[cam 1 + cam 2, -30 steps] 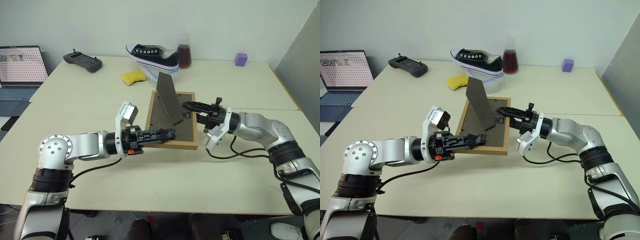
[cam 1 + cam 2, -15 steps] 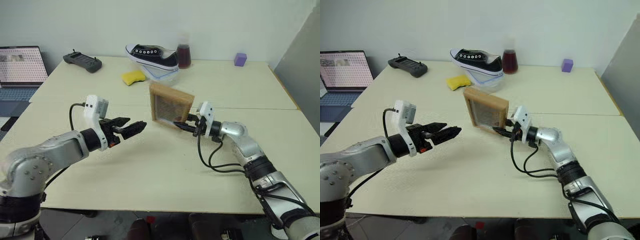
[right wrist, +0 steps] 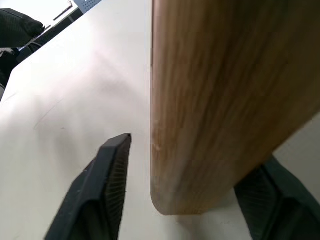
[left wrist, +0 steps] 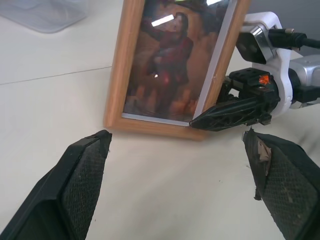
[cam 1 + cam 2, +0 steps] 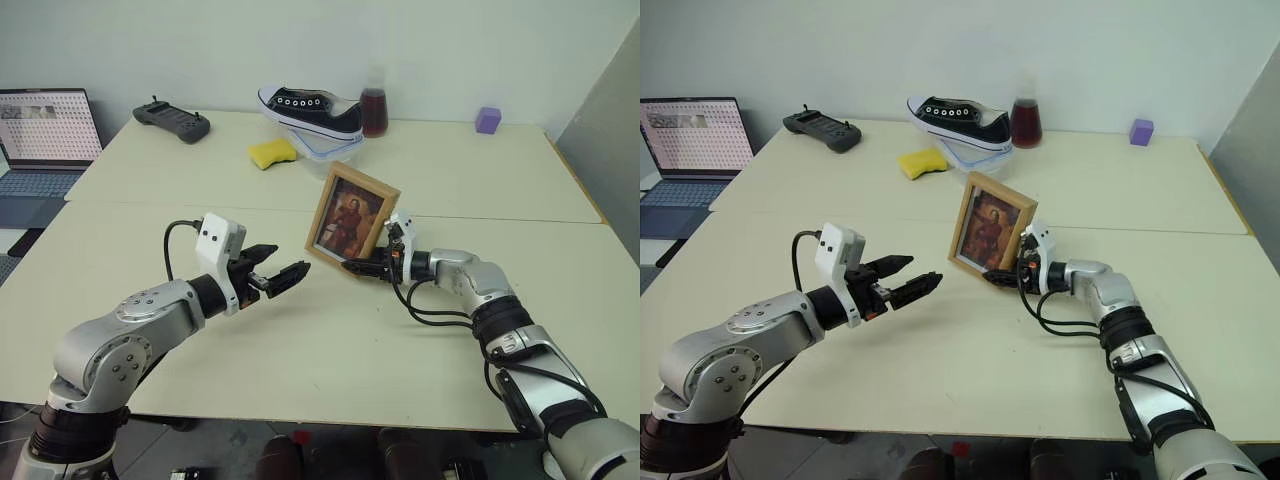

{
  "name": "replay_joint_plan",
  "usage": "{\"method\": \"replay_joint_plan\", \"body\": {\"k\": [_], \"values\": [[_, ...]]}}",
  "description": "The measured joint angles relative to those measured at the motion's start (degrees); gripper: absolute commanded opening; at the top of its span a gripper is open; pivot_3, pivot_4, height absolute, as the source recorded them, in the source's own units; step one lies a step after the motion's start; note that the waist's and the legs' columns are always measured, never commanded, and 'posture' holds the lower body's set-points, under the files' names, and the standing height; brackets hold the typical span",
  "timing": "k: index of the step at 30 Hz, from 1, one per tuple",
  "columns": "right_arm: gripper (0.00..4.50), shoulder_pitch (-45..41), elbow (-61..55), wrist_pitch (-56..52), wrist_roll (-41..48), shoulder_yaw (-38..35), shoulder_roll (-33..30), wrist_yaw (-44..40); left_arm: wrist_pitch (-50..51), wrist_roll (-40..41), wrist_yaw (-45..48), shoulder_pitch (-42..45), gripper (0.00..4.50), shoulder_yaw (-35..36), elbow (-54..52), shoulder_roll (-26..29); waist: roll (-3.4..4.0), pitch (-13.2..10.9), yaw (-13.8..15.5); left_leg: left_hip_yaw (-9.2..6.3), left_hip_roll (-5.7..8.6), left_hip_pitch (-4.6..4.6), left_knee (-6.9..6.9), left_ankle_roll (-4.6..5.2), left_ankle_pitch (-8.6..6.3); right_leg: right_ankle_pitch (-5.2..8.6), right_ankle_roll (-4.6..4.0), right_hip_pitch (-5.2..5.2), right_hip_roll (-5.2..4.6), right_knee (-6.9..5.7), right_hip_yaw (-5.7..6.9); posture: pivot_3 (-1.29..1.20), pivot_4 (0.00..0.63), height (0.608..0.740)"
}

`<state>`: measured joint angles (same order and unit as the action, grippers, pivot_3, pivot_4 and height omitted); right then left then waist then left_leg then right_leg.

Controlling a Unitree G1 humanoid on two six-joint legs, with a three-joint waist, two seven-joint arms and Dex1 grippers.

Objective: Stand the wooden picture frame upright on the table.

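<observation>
Right gripper (image 5: 1002, 277) fingers are seen spread to either side of the frame's lower right corner; in the right wrist view a gap is visible between one finger (image 3: 107, 175) and the wood, so the grip is judged released or nearly so, not clamped. Half a second ago the frame was pinched and tilted back in this gripper; now the wooden picture frame (image 5: 351, 217) is seen upright on the table (image 5: 330, 350), portrait facing the robot, just on the near side of the panel seam, leaning slightly back. A second ago it was held above the table face down with the stand raised. The task is judged essentially done, provided the frame holds on its stand once the fingers are withdrawn; the stand itself is hidden behind.

Left gripper (image 5: 283, 279) is opened wide, holding nothing, its pads (image 4: 82, 170) set well apart, pointed level at the frame's lower left from a short way off. The left forearm is extended forward and inward. The right forearm is laid low over the table, wrist turned toward the frame.
</observation>
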<state>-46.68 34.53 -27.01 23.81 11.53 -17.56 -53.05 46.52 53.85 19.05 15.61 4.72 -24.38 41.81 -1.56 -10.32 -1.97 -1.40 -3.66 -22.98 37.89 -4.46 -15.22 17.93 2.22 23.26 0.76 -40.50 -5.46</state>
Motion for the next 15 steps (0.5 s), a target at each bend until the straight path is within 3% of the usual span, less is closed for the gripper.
{"method": "replay_joint_plan", "body": {"k": [3,10,15], "values": [[4.43,3.06,-4.56,-1.07,-0.17,-1.31,-0.44,0.77,-0.48,-1.91,1.69,0.71,4.50,0.03,1.88,-0.72,0.00,0.00,0.03,-0.01,0.00,-0.01,0.01,0.00,0.00,0.00,0.00,0.00,0.00,0.00,0.01,0.00,0.150,0.740],[4.48,14.12,-24.74,-3.78,-2.29,-2.78,-9.25,3.28,-0.25,-3.92,6.49,4.04,4.50,1.16,6.47,0.20,0.01,0.00,0.24,-0.06,0.02,-0.07,0.02,0.01,0.00,0.00,0.02,-0.01,-0.02,0.04,0.07,0.00,0.150,0.740],[4.48,16.71,-40.47,-11.48,1.82,-8.73,-17.79,2.80,-0.19,-7.17,13.88,8.04,4.50,2.32,12.21,6.37,0.04,-0.03,-0.57,-0.09,-0.05,0.04,-0.06,0.03,-0.02,0.01,0.01,-0.02,0.16,0.03,0.02,0.00,0.150,0.740]]}}
